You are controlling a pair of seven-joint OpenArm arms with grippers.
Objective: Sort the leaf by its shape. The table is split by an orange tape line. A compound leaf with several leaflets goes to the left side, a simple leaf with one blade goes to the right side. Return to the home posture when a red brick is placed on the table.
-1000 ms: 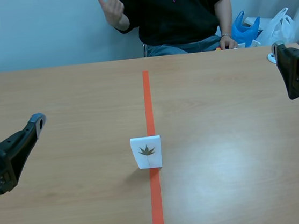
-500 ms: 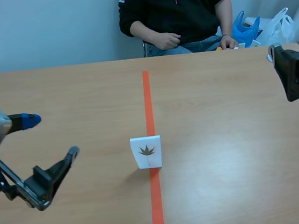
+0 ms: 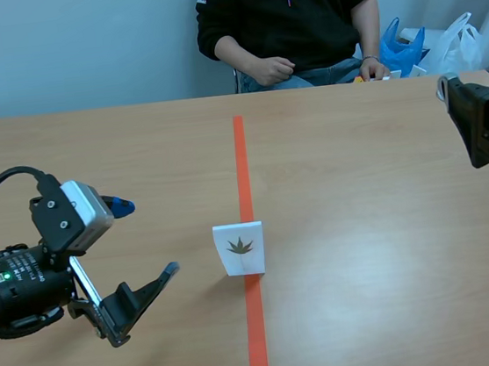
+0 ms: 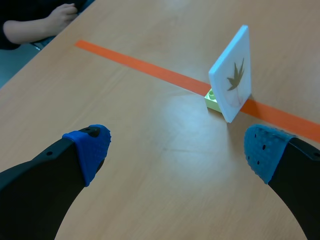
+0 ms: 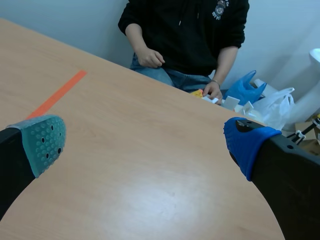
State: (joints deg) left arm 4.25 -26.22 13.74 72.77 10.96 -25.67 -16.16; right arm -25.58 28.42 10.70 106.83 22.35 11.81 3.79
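A white card point(image 3: 240, 249) stands upright on the orange tape line, held in a small green brick point(image 4: 213, 99). It shows a brown leaf point(image 4: 235, 75) with several pointed leaflets. My left gripper point(image 3: 145, 238) is open, low over the table to the left of the card, fingers pointing toward it. In the left wrist view the card point(image 4: 231, 75) stands ahead of the open left gripper point(image 4: 177, 150), nearer one blue pad point(image 4: 265, 150). My right gripper point(image 5: 145, 145) is open over bare table at the far right, holding nothing; its arm point(image 3: 485, 125) shows at the scene's right edge.
A person in a black top point(image 3: 292, 14) sits across the table, one hand point(image 3: 271, 69) near the lap and the other hand point(image 3: 373, 68) on the far edge. Blue and white plastic bags point(image 3: 427, 43) lie behind the far right corner. The orange tape line point(image 3: 241, 161) splits the table.
My left arm has swung in from the left edge toward the card and now sits lower and closer. The person's raised hand has come down. The right arm has barely moved.
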